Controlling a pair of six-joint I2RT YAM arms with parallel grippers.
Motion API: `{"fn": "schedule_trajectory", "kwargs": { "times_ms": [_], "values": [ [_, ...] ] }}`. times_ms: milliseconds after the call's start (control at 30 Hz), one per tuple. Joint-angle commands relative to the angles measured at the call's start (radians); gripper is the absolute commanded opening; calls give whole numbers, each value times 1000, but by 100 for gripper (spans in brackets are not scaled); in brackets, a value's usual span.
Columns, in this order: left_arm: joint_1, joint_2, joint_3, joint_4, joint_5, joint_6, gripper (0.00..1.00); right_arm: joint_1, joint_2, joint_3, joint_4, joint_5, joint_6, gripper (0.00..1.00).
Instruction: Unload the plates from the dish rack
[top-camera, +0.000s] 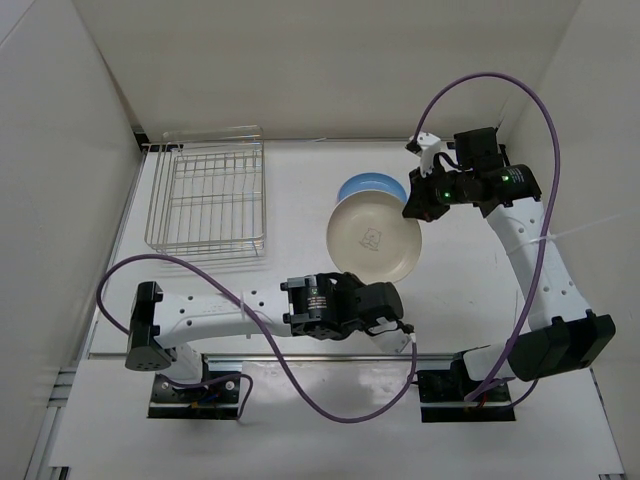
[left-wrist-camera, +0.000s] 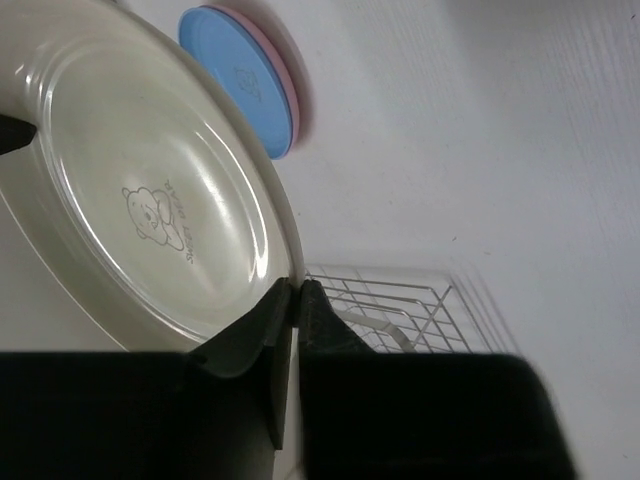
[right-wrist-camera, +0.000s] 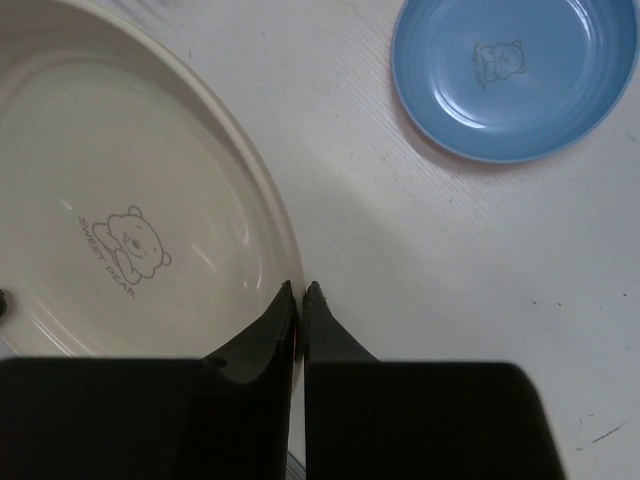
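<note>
The cream-white plate (top-camera: 375, 240) with a bear mark is held above the table, right of the dish rack (top-camera: 207, 198). My left gripper (top-camera: 368, 288) is shut on its near rim; in the left wrist view the jaws (left-wrist-camera: 297, 290) pinch the rim of the plate (left-wrist-camera: 150, 190). My right gripper (top-camera: 416, 208) is shut on its far right rim, as the right wrist view (right-wrist-camera: 300, 292) shows. The blue plate (top-camera: 372, 186) lies on the table behind it, stacked on the pink plate (left-wrist-camera: 291, 100), of which only an edge shows. The rack holds no plates.
White walls close in the table on the left, back and right. The rack stands in the back left corner and shows in the left wrist view (left-wrist-camera: 395, 310). A purple cable loops over each arm.
</note>
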Motion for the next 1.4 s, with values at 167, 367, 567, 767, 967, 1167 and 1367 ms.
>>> {"fn": "schedule_trajectory", "kwargs": {
  "times_ms": [167,367,567,767,967,1167,1367],
  "values": [
    [96,-28,37,148,-60,5,86,8,-14,5,61,84,15,0],
    [228,-58,156,148,-60,-67,100,-3,95,45,143,210,104,0],
    [565,-117,432,105,-2,-193,100,-64,282,90,339,256,273,0],
    [1054,-256,350,29,269,-412,100,-101,522,274,408,274,338,0],
    [1205,-463,20,85,441,-564,100,-136,695,405,417,237,361,0],
    [1320,-485,-44,64,659,-710,100,-146,759,420,418,237,342,0],
    [1417,-413,-70,75,878,-825,100,-146,778,411,418,219,333,0]
  ]
}}
